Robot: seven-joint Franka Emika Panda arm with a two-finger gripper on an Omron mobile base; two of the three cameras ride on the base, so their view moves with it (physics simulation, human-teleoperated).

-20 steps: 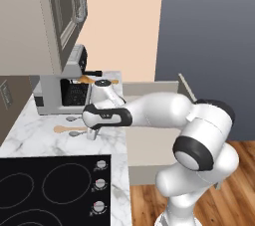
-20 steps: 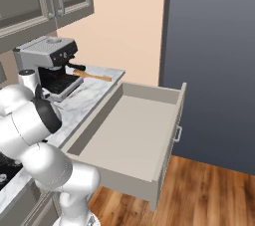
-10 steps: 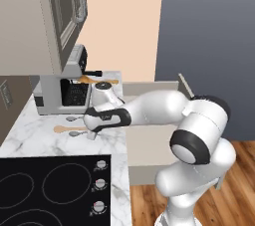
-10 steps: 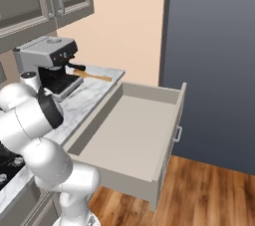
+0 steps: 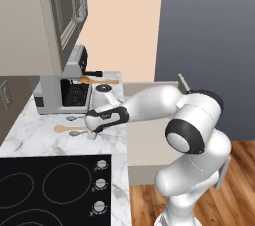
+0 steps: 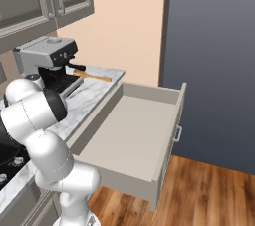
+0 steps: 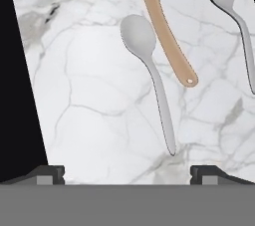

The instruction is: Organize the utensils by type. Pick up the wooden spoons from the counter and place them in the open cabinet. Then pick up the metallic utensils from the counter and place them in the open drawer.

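The end effector [image 7: 127,172] hangs low over the marble surface [image 7: 89,95], jaws spread wide and holding nothing, one tip showing at each side. Right between those tips, just ahead, lies a metal spoon [image 7: 149,78], handle end nearest, bowl pointing away. Touching or all but touching it on one side is a wooden spoon [image 7: 164,26], its handle end with the little hole sitting just beside the metal handle. I cannot tell whether they actually overlap. Farther out to that same side, a second metal spoon [image 7: 234,21] runs off the edge. On the opposite side, the black cooktop [image 7: 15,80] borders the marble.

From the left base camera, the end effector [image 5: 92,133] sits directly above that little cluster, wooden spoon [image 5: 62,129] poking out beside it. Beyond, the coffee machine [image 5: 60,88], and past that another wooden spoon [image 5: 94,78] lying near the wall. Above all of it is a closed cabinet [image 5: 60,16]. Off to the arm's right, the open drawer [image 6: 132,130] stands pulled out.

Here's the worry: wooden ones go first, yet the metal spoon is the one centred under the jaws. Closing here would likely take the wrong utensil, or pinch both handles together. These thin handles lie flat on the marble too, so the tips could skid one sideways toward the cooktop.
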